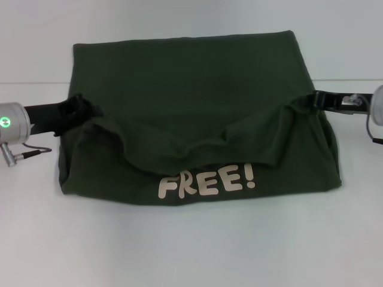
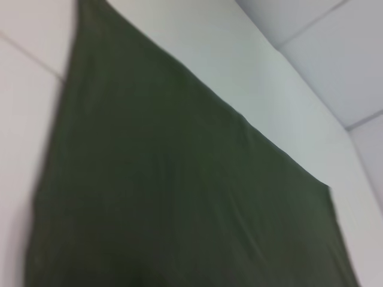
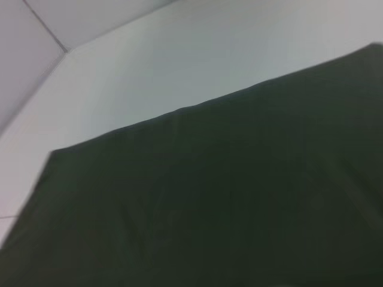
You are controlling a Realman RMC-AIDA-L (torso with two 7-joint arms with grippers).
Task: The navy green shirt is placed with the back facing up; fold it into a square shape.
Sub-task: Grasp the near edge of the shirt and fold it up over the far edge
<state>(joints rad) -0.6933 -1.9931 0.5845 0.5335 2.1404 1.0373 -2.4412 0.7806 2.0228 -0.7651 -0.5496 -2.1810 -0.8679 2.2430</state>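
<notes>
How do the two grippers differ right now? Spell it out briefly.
The left gripper pinches the navy green shirt at its left edge; the right gripper pinches its right edge. The left wrist shows a green light; none shows on the right. Both hold the sagging fold up.

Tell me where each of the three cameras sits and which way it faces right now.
Head view: on the robot's head, facing forward and down at the navy green shirt on the white table; left gripper and right gripper hold its side edges.
Left wrist view: on the left wrist, facing across the shirt's plain fabric; no fingers show.
Right wrist view: on the right wrist, likewise; no fingers show.
Shared: shirt and table.
</notes>
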